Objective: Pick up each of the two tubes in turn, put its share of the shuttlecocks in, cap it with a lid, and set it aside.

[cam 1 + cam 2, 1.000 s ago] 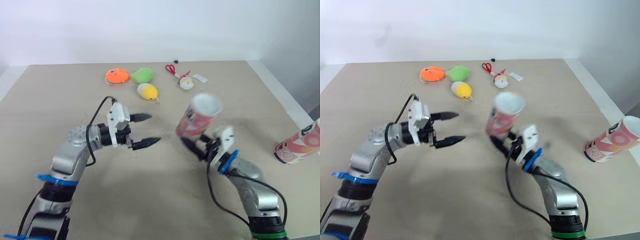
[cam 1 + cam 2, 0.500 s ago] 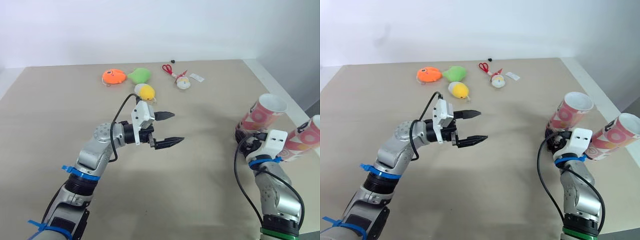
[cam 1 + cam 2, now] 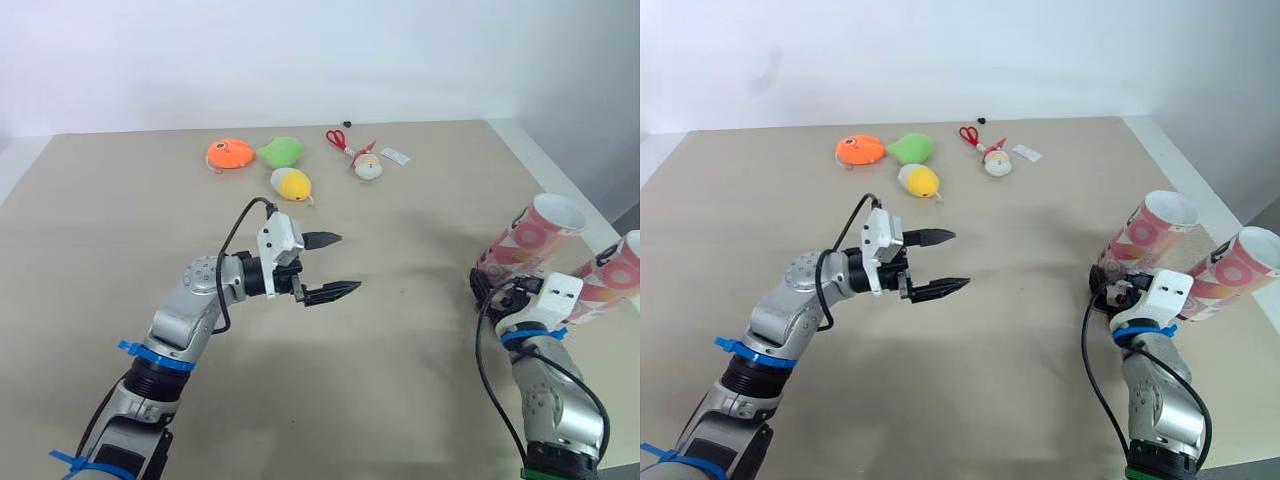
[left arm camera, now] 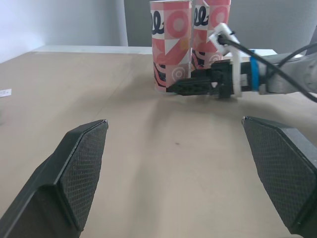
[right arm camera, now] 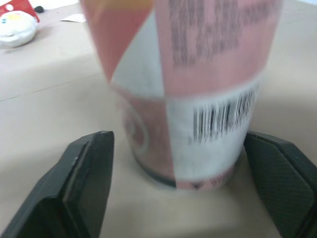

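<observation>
Losing part of second tube (image 3: 1236, 274) in the left eye view, w/ its outer side running off the edge. Hiding its base behind the R arm's white wrist housing in the right eye view. Not making out the inside of either tube: mouths opening up and away, white rims showing, contents unreadable. Not resolving the small black item (image 3: 346, 124) at the table's far edge.

Releasing pink patterned tube (image 3: 1145, 240) low at its base w/ R gripper (image 5: 178, 144), black fingers (image 5: 84, 188) opening on both sides, barcode panel facing the wrist cam. Standing that tube upright on the beige table (image 3: 420, 390), near the R edge and just beside second tube. Touching each other or not: cannot tell.

Holding L gripper (image 3: 348, 264) above mid-table, released, fingers (image 4: 74, 168) spreading wide w/ nothing between, pointing toward the two tubes and well apart from them.

Lying in a loose group at the far side:
- orange plush toy (image 3: 231, 153), w/ green plush toy (image 3: 281, 151) just beside it
- yellow plush toy (image 3: 293, 183), slightly nearer in
- red scissors (image 3: 342, 138)
- small white figure toy (image 3: 368, 167), near the scissors
- white tag (image 3: 398, 156), next to the figure toy
</observation>
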Controlling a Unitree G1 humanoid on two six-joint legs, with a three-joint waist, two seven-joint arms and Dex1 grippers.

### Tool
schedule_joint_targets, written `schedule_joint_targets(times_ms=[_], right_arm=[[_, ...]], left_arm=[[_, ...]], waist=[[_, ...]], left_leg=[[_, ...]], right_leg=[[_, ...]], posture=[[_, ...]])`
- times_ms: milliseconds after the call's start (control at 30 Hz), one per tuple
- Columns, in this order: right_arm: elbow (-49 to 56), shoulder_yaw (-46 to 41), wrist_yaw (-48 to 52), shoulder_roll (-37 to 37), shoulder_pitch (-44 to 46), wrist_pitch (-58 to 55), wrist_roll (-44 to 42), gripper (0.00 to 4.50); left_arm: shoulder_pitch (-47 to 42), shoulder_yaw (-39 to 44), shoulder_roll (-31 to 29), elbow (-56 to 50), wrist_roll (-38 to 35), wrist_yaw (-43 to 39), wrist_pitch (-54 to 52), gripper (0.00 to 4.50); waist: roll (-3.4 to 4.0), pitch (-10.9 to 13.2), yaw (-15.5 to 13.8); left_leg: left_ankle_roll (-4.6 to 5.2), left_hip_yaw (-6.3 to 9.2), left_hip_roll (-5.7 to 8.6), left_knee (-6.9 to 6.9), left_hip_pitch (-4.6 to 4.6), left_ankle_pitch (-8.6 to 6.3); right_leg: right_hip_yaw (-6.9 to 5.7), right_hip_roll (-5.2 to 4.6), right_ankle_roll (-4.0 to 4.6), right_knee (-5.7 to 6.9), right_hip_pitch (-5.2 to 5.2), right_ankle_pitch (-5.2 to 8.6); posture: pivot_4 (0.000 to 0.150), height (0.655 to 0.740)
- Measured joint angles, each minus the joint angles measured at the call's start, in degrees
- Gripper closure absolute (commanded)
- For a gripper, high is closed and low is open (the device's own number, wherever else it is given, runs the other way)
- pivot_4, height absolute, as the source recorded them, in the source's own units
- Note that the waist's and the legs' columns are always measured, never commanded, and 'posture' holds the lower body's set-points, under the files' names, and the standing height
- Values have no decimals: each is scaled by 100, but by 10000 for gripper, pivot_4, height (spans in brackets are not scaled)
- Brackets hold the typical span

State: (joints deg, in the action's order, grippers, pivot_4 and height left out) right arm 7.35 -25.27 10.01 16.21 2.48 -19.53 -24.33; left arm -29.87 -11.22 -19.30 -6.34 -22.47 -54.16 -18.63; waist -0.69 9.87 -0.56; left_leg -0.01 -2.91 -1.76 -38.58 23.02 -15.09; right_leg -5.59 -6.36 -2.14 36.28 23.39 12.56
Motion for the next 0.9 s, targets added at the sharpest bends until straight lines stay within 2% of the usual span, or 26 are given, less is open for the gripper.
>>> schedule_joint_targets(times_ms=[133,233,333,433,533,633,900], right_arm=[[491,3,149,-50,-520,-8,-208,524],[1162,223,776,118,-1118,-10,-483,524],[1630,836,1569,764,-1125,-135,-513,524],[1862,1489,2217,1359,-734,-245,-444,524],[1759,1906,2542,1522,-461,-277,-291,524],[1358,2130,2686,1380,-314,-210,-203,524],[550,2298,2835,1066,147,126,-5,524]], left_arm=[[111,50,-76,-18,1,30,-4,0],[461,245,-249,-131,78,308,-11,0],[1069,552,-456,-207,231,677,34,0],[1916,881,-527,-371,401,1059,218,0],[2526,1083,-607,-550,476,1299,372,0],[2806,1237,-652,-797,502,1456,467,0],[2575,1279,-619,-763,502,1617,493,0]], waist=[[2,-1,1],[9,-5,23],[9,-5,106],[-1,-1,126],[-12,2,17],[-13,1,-50],[-13,1,-33]], left_leg=[[4,1,0,0,-1,-2],[14,-1,-2,1,-13,-8],[17,-2,-2,2,-40,-10],[16,4,-9,2,-49,-10],[11,8,-19,1,-47,-4],[5,7,-13,0,-39,0],[6,0,-13,0,-39,0]], right_leg=[[15,2,-2,0,2,0],[33,8,-4,0,2,1],[70,22,-29,-2,-2,10],[75,33,-24,-2,-6,0],[67,42,-13,-1,-4,-4],[72,41,-13,-3,-3,-4],[84,48,-18,-6,-1,-10]], posture=[[1500,7400],[1500,7400],[1500,7400],[1500,7400],[1500,7400],[1500,7400],[1500,7400]])
